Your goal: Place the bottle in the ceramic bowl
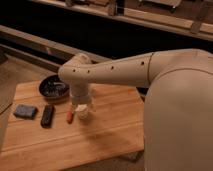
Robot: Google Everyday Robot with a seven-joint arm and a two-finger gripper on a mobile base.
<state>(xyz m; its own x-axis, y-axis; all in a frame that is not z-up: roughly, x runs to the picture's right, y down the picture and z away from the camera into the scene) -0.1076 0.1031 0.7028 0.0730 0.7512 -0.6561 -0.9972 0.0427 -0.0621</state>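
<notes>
The cream arm [125, 70] reaches across the wooden table [110, 130] and turns straight down at the wrist; the ceramic bowl [54, 89] sits near the table's far edge, up and to the left in view; the gripper [80, 106] hangs just beside the bowl, directly over the bottle [83, 113], which seems to stand upright on the wood; whether the gripper is open or clamped on it I cannot tell; a small red item [69, 117] lies just beside the bottle, on the bowl's side.

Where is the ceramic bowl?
The ceramic bowl sits on the table, back left in the camera view; the gripper hangs just right of it, nearer the camera.
</notes>
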